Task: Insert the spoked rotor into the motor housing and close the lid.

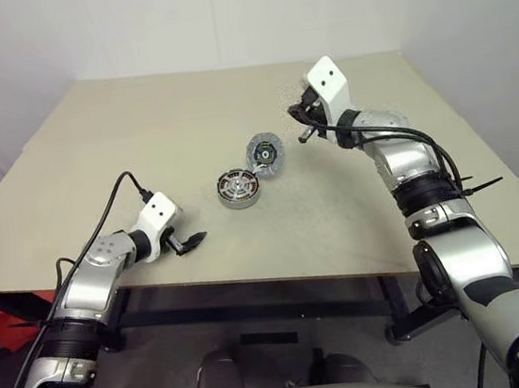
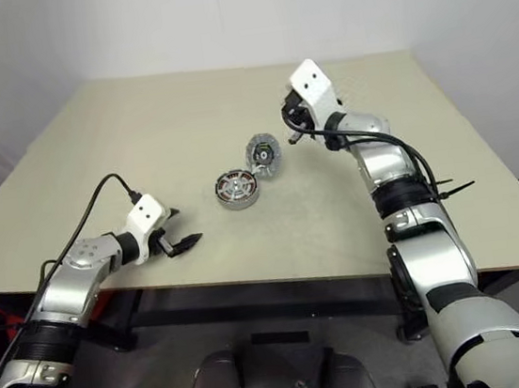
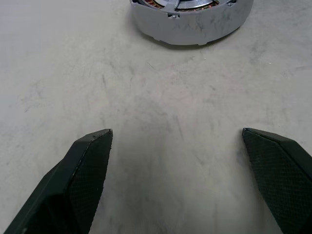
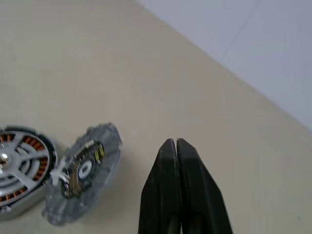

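the right gripper (image 4: pixel 175 146) hangs above the desk (image 1: pixel 138 133) with its fingers pressed together, holding nothing. the left gripper (image 3: pixel 178 141) sits spread wide and empty near the desk's front edge. one motor housing (image 1: pixel 238 188), spoked piece seated inside, lies mid-desk; one lid (image 1: pixel 265 153) leans against its far side. bare desk runs to every edge around them.

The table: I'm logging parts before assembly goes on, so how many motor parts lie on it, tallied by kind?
Motor housing, spoked part already seated in it: 1
Lid, leaning tilted against the housing: 1
Total: 2
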Tool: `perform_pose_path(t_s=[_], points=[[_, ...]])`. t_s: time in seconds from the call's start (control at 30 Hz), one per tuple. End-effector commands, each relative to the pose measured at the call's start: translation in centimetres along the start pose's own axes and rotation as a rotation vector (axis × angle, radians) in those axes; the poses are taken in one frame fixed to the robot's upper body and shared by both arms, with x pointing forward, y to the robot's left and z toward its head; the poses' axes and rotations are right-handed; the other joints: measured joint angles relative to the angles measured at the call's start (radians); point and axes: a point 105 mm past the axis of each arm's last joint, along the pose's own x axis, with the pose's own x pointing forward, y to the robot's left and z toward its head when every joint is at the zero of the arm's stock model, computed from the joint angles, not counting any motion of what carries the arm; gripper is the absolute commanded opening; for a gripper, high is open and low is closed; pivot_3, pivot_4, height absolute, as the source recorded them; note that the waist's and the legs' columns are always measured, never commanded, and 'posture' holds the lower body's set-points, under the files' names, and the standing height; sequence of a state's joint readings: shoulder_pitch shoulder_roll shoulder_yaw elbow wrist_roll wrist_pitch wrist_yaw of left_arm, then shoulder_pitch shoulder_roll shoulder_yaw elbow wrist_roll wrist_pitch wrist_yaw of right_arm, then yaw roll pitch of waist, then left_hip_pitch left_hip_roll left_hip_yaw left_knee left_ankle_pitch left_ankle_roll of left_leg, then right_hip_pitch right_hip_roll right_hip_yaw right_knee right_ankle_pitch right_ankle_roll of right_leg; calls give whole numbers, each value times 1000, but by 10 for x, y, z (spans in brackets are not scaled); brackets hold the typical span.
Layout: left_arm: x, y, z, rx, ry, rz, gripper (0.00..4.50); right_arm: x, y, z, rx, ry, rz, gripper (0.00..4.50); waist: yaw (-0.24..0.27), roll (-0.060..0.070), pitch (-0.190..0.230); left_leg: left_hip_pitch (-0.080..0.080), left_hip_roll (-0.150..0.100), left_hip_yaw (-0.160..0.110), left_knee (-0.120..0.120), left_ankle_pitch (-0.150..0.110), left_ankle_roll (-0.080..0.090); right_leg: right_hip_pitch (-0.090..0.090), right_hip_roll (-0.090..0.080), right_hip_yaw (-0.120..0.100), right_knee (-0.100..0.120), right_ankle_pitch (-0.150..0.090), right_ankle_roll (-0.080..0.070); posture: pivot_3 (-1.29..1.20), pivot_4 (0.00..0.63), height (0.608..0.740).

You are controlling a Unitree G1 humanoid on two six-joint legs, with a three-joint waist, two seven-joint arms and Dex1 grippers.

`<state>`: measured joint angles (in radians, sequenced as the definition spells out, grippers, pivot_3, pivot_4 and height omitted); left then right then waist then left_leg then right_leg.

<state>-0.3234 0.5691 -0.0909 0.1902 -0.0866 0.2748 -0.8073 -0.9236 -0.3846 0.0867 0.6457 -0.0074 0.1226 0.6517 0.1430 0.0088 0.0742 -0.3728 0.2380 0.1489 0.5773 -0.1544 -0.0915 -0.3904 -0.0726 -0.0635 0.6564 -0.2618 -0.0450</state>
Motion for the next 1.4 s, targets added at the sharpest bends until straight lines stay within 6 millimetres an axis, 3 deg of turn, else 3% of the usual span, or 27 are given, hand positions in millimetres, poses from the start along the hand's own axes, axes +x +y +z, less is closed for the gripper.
perform_pose_path(t_s=[0.03, 0.2, 0.33, 0.47, 0.63, 0.9, 1.0, 1.23, 1.4], points=[[2, 3, 9, 36, -19, -2, 4500, -2, -7, 9, -65, -14, -5, 17, 0, 0, 0, 0, 0, 0, 0, 0, 0, 0, 0, 0, 0, 0, 0, 0, 0, 740], [3, 2, 10, 39, -23, -1, 4500, 3, -5, -17, -62, 75, -4, 17, 0, 0, 0, 0, 0, 0, 1, 0, 0, 1, 0, 0, 0, 0, 0, 0, 0, 740], [3, 2, 10, 36, -23, 3, 4500, 10, 7, -33, -1, 103, 20, 17, -2, 0, 0, 0, 0, 0, 1, 0, 1, 1, 0, 0, 0, 0, 0, 0, 0, 740], [1, 2, 9, 34, -21, 8, 4500, 18, 19, -39, 56, 100, 30, 17, -5, 0, 0, 0, 0, 0, 2, -2, 3, 0, 0, 0, 0, 0, 0, 0, 0, 740], [-1, 3, 8, 33, -18, 15, 4500, 25, 24, -24, 122, 35, 52, 17, -7, 0, 0, -1, 0, 0, 3, -3, 5, 0, 0, 0, 0, 0, 0, 0, 0, 740], [-2, 1, 5, 27, -14, 16, 4500, 30, 50, 22, 271, -165, 188, 17, -16, 0, 0, -1, 0, 0, 3, -6, 11, 1, 0, 0, 0, 0, 0, 0, 0, 740], [-2, 2, 6, 28, -15, 21, 4500, 31, 66, 25, 264, -164, 232, 17, -15, 0, 0, 0, 0, 0, 3, -6, 12, 1, 0, 0, 0, 0, 0, 0, 0, 740], [-7, 13, 7, 38, -15, 57, 4500, 31, 112, 6, 226, -99, 307, 17, -16, -1, -1, 1, 0, 0, 3, -6, 12, 2, 0, 0, -1, 0, 0, 0, 0, 740], [-7, 10, 5, 35, -11, 51, 4500, 29, 87, 24, 285, -172, 249, 17, -18, -1, -1, 2, 0, 0, 3, -6, 11, 2, 0, 0, 0, 0, 0, 0, 0, 740]])
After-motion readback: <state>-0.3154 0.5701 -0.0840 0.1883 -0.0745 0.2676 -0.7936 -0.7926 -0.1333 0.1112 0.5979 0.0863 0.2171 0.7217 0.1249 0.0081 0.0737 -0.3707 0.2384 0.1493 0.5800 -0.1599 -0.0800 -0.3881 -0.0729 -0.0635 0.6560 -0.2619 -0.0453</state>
